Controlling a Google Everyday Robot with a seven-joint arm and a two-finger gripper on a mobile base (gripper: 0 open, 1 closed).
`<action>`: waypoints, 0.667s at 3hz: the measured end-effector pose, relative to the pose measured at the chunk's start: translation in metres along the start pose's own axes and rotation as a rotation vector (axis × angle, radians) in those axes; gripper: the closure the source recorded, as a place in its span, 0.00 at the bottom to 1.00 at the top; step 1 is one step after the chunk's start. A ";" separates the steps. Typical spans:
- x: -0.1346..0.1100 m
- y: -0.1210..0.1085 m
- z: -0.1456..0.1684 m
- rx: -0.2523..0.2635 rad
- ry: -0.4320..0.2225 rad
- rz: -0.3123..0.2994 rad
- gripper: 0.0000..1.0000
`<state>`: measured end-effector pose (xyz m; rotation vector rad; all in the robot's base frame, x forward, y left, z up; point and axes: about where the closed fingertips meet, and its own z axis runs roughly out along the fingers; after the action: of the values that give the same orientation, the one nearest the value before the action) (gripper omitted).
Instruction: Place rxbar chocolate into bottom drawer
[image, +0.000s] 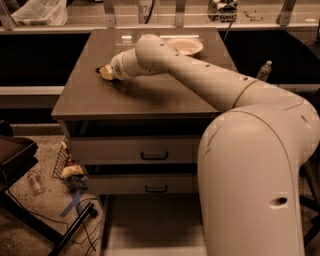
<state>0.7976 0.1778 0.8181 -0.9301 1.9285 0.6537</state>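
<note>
My arm reaches across the brown cabinet top, and my gripper sits low on the top's left part. A small dark sliver pokes out at the gripper's left tip. It may be the rxbar chocolate, but the gripper hides the rest. The bottom drawer is pulled out below the cabinet front, a pale shallow tray with a bare light floor. My arm's large base covers its right side.
A white bowl stands at the back of the top. Two upper drawers with dark handles are closed. A wire basket and cables lie on the floor at the left. A water bottle stands at the right.
</note>
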 end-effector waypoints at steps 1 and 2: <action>0.000 0.000 0.000 0.000 0.000 0.000 1.00; 0.000 0.000 0.000 0.000 0.000 0.000 1.00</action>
<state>0.7975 0.1779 0.8182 -0.9305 1.9283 0.6535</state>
